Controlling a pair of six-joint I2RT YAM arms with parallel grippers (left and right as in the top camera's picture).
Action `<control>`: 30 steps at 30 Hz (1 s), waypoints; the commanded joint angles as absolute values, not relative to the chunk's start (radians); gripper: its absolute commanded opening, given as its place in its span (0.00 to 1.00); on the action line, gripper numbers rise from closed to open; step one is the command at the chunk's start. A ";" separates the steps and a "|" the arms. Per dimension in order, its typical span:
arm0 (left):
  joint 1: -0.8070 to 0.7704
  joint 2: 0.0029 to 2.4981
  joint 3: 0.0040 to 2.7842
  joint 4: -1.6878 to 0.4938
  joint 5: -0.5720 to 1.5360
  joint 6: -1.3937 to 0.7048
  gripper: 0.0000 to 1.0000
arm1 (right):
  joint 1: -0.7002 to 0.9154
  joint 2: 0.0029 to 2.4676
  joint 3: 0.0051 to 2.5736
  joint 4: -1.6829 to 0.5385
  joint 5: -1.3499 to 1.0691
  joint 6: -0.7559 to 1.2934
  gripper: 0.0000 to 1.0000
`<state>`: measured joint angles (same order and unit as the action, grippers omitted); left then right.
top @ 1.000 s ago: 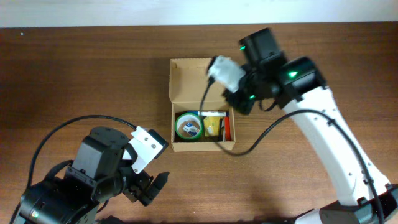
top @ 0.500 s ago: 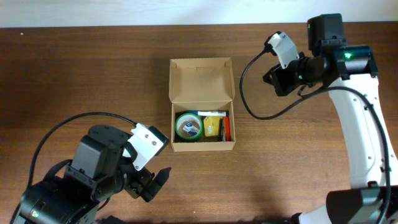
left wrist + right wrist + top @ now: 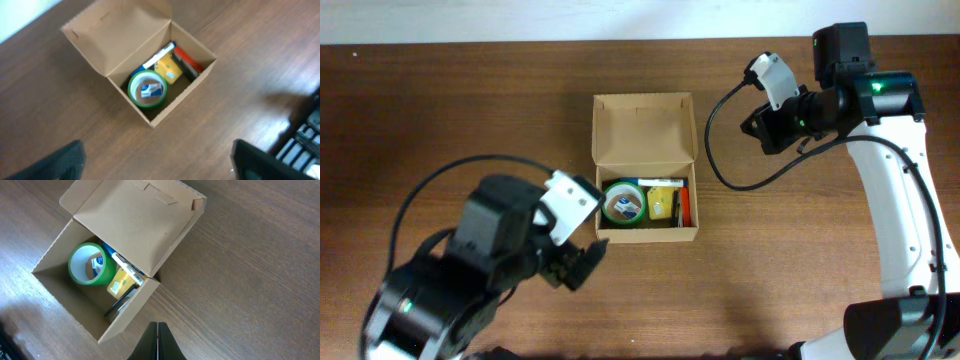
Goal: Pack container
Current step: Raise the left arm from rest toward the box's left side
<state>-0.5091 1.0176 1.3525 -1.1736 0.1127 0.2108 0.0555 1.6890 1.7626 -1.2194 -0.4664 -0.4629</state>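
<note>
The container, a tan cardboard box [image 3: 647,235], stands open at the table's middle with its flap lid [image 3: 645,128] tilted back. Inside lie a green tape roll [image 3: 607,198], a yellow item [image 3: 662,206], a white-and-blue marker [image 3: 660,184] and a red item [image 3: 686,207]. My left gripper [image 3: 582,266] is open and empty, just front-left of the box. My right gripper [image 3: 758,128] is shut and empty, to the right of the lid. The box shows in the left wrist view [image 3: 186,91] beyond the wide-apart jaws [image 3: 160,170]. It also shows in the right wrist view [image 3: 131,313] past the closed jaws [image 3: 158,340].
The brown wooden table [image 3: 470,120] reaches a pale wall at the back. A black cable [image 3: 715,150] loops from the right arm beside the box's right side. The left arm's bulk [image 3: 470,270] fills the front left.
The right arm swung from over the box's back right out to the right, then held still. The left arm has moved up and right, closer to the box's front-left corner.
</note>
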 commanded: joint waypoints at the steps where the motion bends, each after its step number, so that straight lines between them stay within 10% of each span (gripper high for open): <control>1: -0.506 1.091 1.362 -1.141 0.044 0.226 0.56 | 0.052 1.695 1.769 -1.220 -0.490 -0.455 0.04; 12: -0.410 1.332 1.362 -0.883 -0.083 0.187 0.13 | 0.052 1.695 1.767 -1.219 -0.490 -0.455 0.04; 30: -0.136 1.664 1.362 -0.556 0.336 0.043 0.02 | 0.052 1.695 1.497 -0.891 -0.490 -0.342 0.04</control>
<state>-0.1600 1.6169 1.3525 -0.5819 0.2455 0.1207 0.0555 1.6890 1.5505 -0.9268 -0.4740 -0.4114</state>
